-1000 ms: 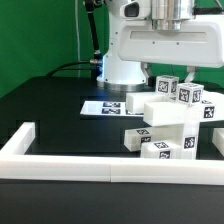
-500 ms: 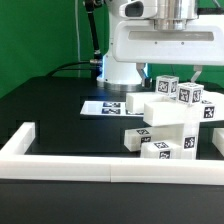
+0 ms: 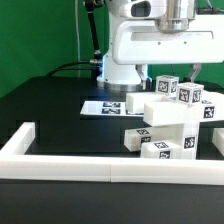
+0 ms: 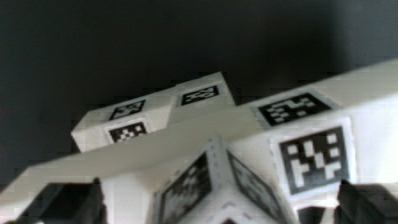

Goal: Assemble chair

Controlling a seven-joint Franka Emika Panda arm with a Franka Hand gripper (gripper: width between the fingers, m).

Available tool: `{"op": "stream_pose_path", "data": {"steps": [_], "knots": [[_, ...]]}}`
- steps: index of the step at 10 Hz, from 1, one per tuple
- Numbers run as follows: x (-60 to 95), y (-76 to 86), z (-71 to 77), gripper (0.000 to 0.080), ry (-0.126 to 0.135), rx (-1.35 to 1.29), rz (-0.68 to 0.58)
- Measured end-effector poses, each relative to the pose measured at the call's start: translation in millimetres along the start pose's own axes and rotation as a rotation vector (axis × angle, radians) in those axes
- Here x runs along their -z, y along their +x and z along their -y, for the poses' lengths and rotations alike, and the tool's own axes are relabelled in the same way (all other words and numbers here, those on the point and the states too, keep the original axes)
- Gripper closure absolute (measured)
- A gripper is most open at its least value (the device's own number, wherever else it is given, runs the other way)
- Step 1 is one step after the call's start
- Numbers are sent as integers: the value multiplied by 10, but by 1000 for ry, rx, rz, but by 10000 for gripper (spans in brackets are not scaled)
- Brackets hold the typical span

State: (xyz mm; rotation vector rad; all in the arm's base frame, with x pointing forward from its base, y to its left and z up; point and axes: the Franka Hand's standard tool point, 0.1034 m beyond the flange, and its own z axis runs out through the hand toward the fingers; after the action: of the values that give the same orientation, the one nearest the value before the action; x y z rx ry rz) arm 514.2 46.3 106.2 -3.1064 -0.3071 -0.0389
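Here the chair (image 3: pixel 172 120) stands upright, blocks stacked vertically.

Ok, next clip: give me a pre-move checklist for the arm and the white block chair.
1. Two-finger gripper open, holding nothing: ok.
2. Gripper above the chunky white plastic block chair, clear of it: ok in the exterior view.
3. Chair blocks stacked as one structure, not toppled: ok.
4. Chair inside the long low white border rail: ok.
5. Flat white marker board lies uncovered: ok.
6. Joints fully seated: cannot tell.
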Motion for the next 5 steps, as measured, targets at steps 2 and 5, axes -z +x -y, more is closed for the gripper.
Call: {"op": "stream_pose_path", "data": {"steps": [2,5], "knots": [[0,-1,-4,151,-9,122,3],[0,-3,-17,181,-12,274,5]]}}
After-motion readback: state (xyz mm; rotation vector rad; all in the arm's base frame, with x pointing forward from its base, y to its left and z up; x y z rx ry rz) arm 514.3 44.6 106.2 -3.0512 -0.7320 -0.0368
